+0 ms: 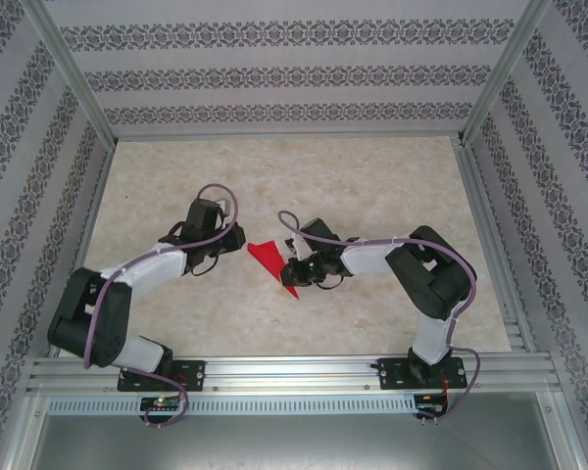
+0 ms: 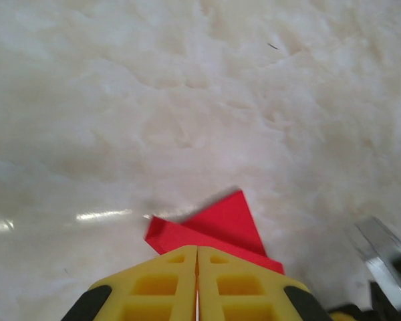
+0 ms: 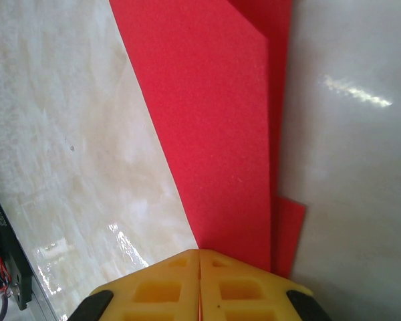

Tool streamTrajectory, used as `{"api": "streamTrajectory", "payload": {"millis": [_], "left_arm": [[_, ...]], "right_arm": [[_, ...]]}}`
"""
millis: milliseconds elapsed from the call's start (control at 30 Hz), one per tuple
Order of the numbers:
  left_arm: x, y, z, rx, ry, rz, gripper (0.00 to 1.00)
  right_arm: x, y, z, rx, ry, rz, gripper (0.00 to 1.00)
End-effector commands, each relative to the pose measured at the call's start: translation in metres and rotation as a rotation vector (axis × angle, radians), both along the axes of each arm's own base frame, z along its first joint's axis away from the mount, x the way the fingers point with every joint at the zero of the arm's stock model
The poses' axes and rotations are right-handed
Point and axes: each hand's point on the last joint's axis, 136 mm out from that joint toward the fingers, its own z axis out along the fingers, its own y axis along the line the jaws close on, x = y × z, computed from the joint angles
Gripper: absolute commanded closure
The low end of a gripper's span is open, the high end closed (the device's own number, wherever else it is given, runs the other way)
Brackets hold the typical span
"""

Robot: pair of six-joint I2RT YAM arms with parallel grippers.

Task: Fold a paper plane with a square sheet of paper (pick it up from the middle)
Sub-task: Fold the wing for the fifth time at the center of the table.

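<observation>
Resting clenched, only the right fingers (image 3: 244,291) meet the folded red paper (image 2: 220,224).

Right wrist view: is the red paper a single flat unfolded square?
No, the red paper shows overlapping folded layers with a long slanted edge, narrowing toward the right gripper.
</observation>
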Motion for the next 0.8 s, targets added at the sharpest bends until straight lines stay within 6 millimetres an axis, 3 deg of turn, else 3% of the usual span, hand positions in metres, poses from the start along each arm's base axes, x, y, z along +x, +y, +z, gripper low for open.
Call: {"api": "streamTrajectory", "payload": {"millis": [0,267,567,767], "left_arm": [[-0.020,-0.021,0.003,-0.070,-0.003,-0.036,0.91],[-0.049,-0.086,-0.013,-0.144,0.063,-0.148,0.93],[-0.051,-0.111,-0.049,-0.168,0.156,-0.169,0.99],[-0.048,-0.101,-0.059,-0.114,0.155,-0.122,0.99]], "right_arm": [[-0.034,-0.046,-0.050,-0.222,0.165,-0.038,0.92],[-0.033,-0.049,-0.053,-0.236,0.168,-0.056,0.97],[-0.033,-0.050,-0.053,-0.238,0.164,-0.064,0.98],[-0.036,-0.052,-0.056,-0.248,0.173,-0.066,0.98]]}}
